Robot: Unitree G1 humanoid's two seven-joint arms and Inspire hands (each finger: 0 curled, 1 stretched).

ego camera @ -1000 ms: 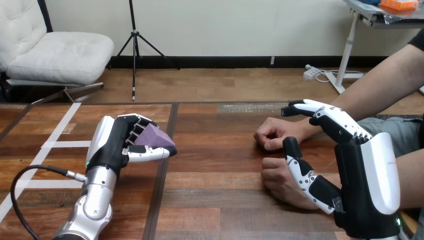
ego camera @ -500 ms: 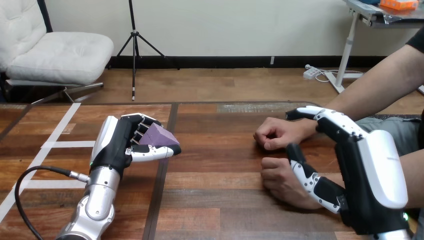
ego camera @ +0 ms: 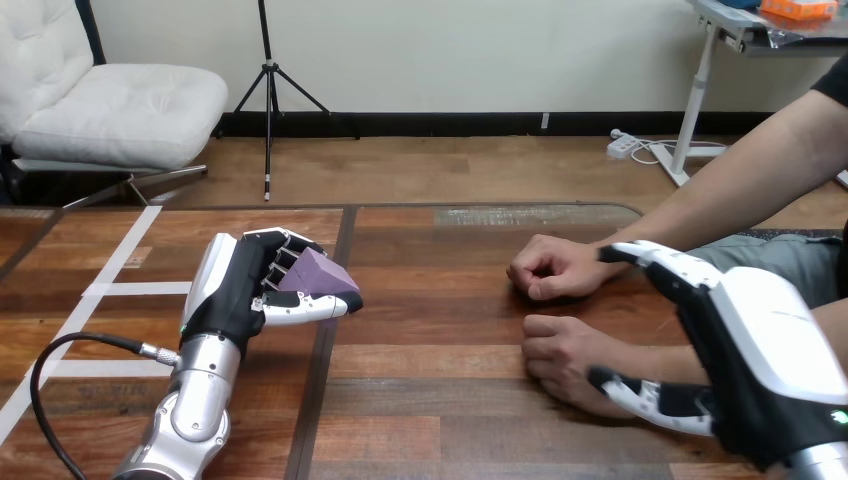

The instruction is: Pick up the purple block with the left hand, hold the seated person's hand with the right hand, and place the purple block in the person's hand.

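Left of centre in the frame, over the brown wooden plank table (ego camera: 450,330): purple wedge-shaped block (ego camera: 318,272), clasped in the robot's black-and-white left hand (ego camera: 240,295). Fingers (ego camera: 285,250) curled over the block's upper left side, thumb (ego camera: 310,305) laid along its lower edge, so gripped from both sides, with the block's pointed right end jutting out past the fingertips toward the frame's centre. Palm turned to the right, silver forearm running down to the lower left edge. No telling whether the block's underside touches the boards. At the lower right: black-and-white right hand (ego camera: 760,350), spread wide and holding nothing. Fingers (ego camera: 650,258) stretched straight toward the upper left, crossing in front of the wrist of the person's farther hand (ego camera: 550,268); thumb (ego camera: 640,395) reaching left along the near side of the person's nearer hand (ego camera: 560,355). Nearer hand thus lying, as seen in the frame, between thumb and fingers; contact not clear. Both of the person's hands loosely fisted, knuckles to the left, resting on the table right of centre, one just behind the other. Well apart from the purple wedge-shaped block, with bare boards between.
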